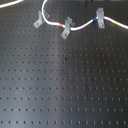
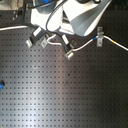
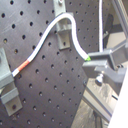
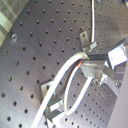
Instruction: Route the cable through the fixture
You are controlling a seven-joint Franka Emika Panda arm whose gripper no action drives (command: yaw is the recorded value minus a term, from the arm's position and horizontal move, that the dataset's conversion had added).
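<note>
Black perforated metal bench [image 1: 65,90]: open from centre to 6 o'clock in the first exterior view. Obstacles, 12 o'clock band: three light-grey metal clip brackets [image 1: 38,22] [image 1: 65,29] [image 1: 100,18], linked by the thin white banded cable [image 1: 52,22].

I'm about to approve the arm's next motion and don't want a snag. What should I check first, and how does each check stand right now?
1. Grip on the cable: ok. In both wrist views it runs into the gripper, whose jaws look closed on it.
2. Cable seated in the fixture: cannot tell. In the first exterior view it runs right beside the clip.
3. Cable at the taller leaning clip: ok, it meets the clip just past the red band.
4. Cable at the wider upright clip: ok, it meets the clip.
5. Slack near the gripper: ok, a loose loop shows in the second wrist view.
</note>
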